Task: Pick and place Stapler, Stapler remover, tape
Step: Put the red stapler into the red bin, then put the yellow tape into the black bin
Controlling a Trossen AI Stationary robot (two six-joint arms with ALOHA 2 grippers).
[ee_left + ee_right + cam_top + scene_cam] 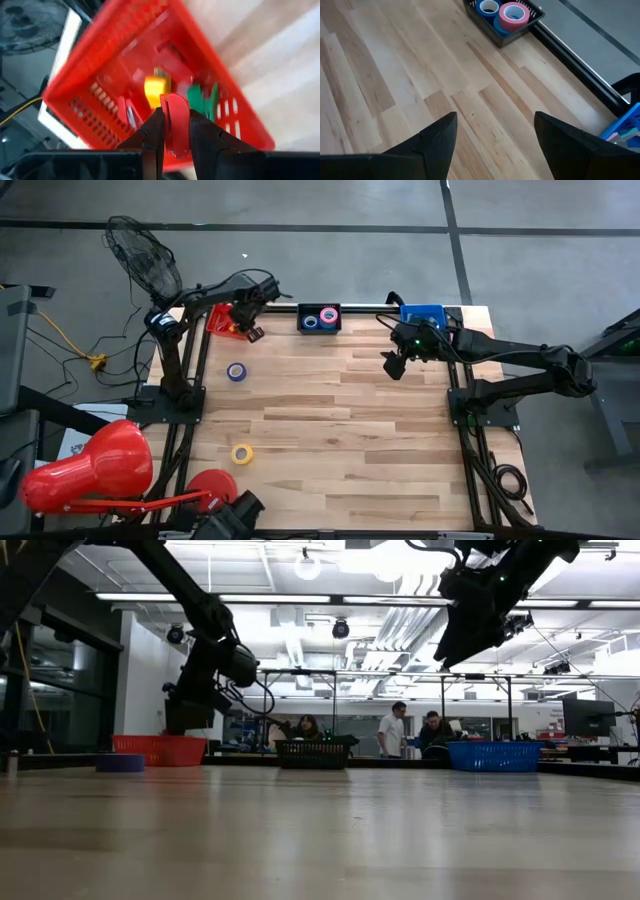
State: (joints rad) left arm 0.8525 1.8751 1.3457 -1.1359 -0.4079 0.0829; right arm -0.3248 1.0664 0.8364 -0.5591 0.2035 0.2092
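The left gripper (176, 131) hangs over the red plastic mesh basket (222, 320) at the table's far left corner, its fingers clamped on a small red staple remover (176, 120). The right gripper (495, 135) hovers with jaws spread wide and empty above the pale wooden tabletop (340, 430), near the blue basket (424, 313). Blue and pink tape rolls (321, 317) sit in the black basket (319, 330); another blue roll (236, 371) and a yellow roll (242, 453) lie loose on the wood.

Surface: light wooden table (340, 430)
Far edge: red bin (222, 320), black bin (319, 318), blue bin (422, 314)
Loose: blue tape roll (236, 372), yellow tape roll (242, 453)
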